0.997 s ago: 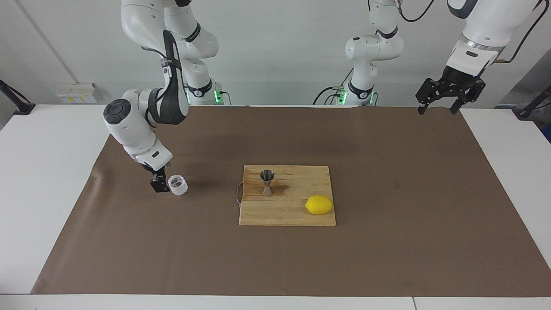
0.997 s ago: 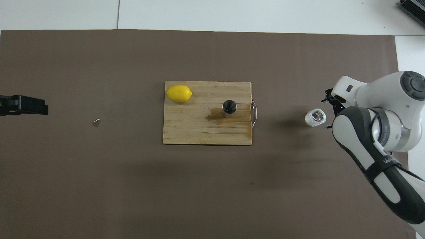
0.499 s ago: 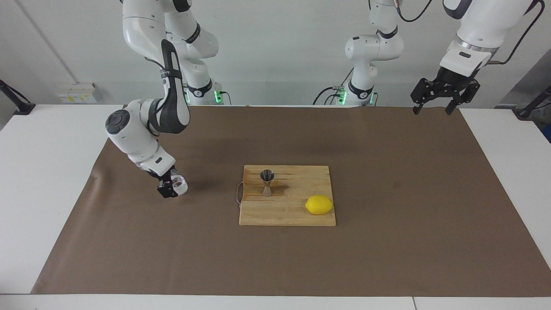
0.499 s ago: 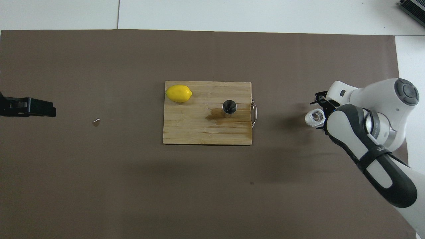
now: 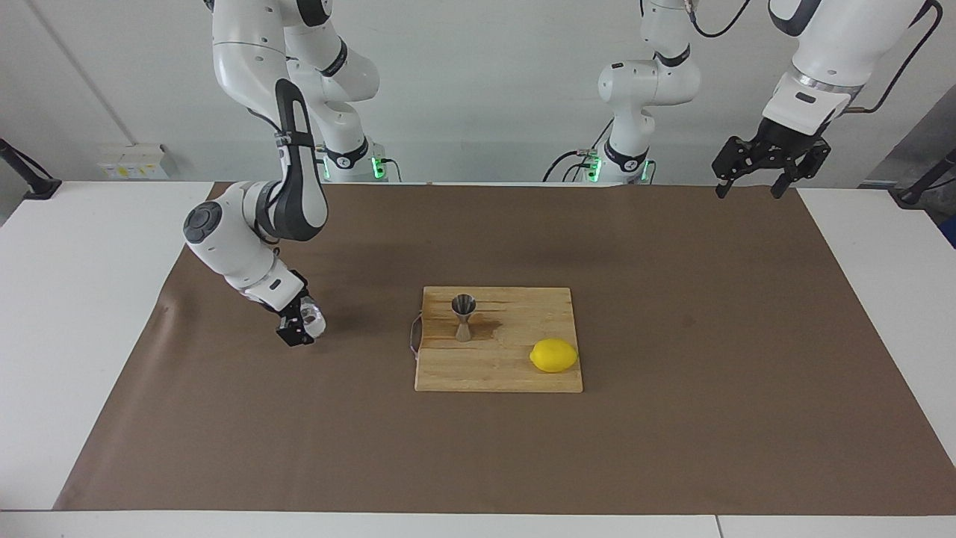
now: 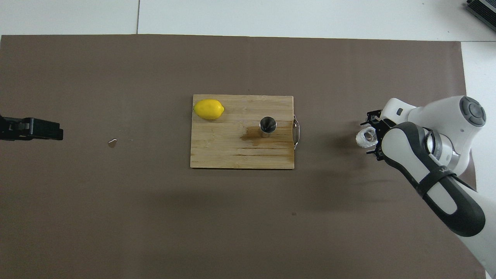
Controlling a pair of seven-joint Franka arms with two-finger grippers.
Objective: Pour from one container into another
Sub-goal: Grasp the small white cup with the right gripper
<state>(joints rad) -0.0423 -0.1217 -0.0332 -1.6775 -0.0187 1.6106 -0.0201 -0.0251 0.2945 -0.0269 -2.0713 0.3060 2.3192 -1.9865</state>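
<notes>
The right tool is down at the table, toward the right arm's end. It is open wide with one finger on each side of the clear cup, and it has not closed on it. The cup stands on the brown mat, well apart from the cutting board.

The steel jigger stands upright on the board, at the end nearer the cup, with a lemon at the other end.

The left tool waits in the air over the mat's edge at its own end. It is open and holds nothing.

- **Grip:** The cup is small, light and slick. If the fingers close off-centre or too high, they could tip it or squeeze it out sideways, and whatever it holds would spill.
- **Pour:** The jigger has a narrow mouth and a slim waist. A fast tilt or a poor aim would likely miss it, and a knock from the cup or tool would probably topple it. A darker patch on the board beside the jigger looks wet.

There is lettering on the right arm's dark forearm cover and a label on the wall box, but both are too small to read.
</notes>
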